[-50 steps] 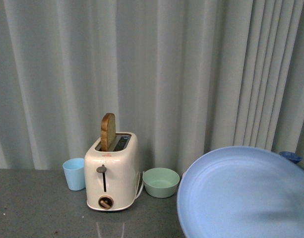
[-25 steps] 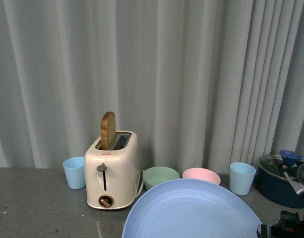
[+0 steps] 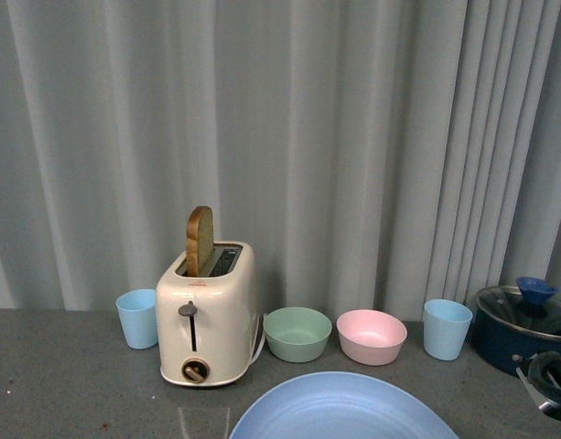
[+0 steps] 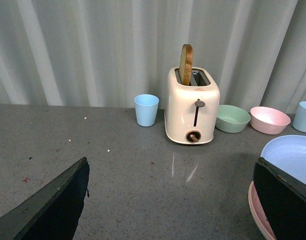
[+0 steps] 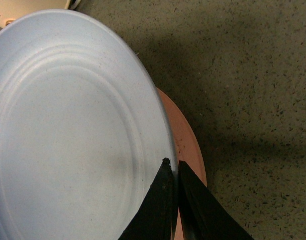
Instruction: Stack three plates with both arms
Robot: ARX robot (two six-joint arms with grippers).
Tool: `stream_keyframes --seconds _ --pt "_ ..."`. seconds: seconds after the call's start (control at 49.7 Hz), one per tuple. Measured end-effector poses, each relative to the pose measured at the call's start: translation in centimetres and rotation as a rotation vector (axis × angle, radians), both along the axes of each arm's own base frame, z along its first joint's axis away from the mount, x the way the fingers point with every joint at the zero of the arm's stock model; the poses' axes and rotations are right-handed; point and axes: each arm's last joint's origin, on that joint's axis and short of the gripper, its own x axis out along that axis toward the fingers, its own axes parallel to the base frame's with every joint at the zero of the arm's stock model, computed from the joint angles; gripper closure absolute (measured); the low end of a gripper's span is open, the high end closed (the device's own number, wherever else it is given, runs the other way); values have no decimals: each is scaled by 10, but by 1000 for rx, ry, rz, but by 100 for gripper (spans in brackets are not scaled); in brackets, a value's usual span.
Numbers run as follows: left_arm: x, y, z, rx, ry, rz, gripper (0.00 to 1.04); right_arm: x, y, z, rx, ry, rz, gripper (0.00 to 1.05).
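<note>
Right gripper (image 5: 171, 167): the two dark fingers are pinched together on the rim of the light blue plate (image 5: 68, 135), one finger on the plate's upper face, the other outside the rim. Directly beneath the held rim lies the pink plate (image 5: 190, 150), a crescent of it showing past the blue plate's edge on the grey speckled countertop (image 5: 252, 75). Whether the blue plate touches the pink plate cannot be told. A cream-beige plate is not made out in any view.

Left gripper (image 4: 170, 200): its fingers stand wide apart with nothing between them, over bare countertop. The blue plate and the pink plate under it lie just behind one of its fingers.

Containers, all well beyond both grippers, along the curtain (image 3: 353, 137):
- Cream toaster (image 3: 208, 315), one slice of bread (image 3: 199, 241) standing upright in a slot, well clear of the top.
- Light blue cup (image 3: 136, 319) beside the toaster; contents not visible.
- Green bowl (image 3: 297, 334), nothing seen inside.
- Pink bowl (image 3: 372, 336), just beside the green bowl, nothing seen inside.
- Second light blue cup (image 3: 446, 328); contents not visible.
- Dark blue pot (image 3: 521, 329) under a glass lid with a blue knob; contents cannot be told.
</note>
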Motion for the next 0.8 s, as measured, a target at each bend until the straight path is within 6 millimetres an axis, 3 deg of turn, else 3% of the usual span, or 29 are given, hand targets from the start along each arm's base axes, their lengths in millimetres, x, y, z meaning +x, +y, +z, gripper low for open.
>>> stream_keyframes --seconds 0.423,0.483,0.624,0.805 --pt "0 0 0 0 0 0 7 -4 -5 -18 -14 86 -18 102" --pt "0 0 0 0 0 0 7 -5 -6 -19 -12 93 -22 93" --pt "0 0 0 0 0 0 7 -6 -13 -14 -5 89 -39 60" --pt "0 0 0 0 0 0 7 -20 -32 33 28 -29 -74 20"
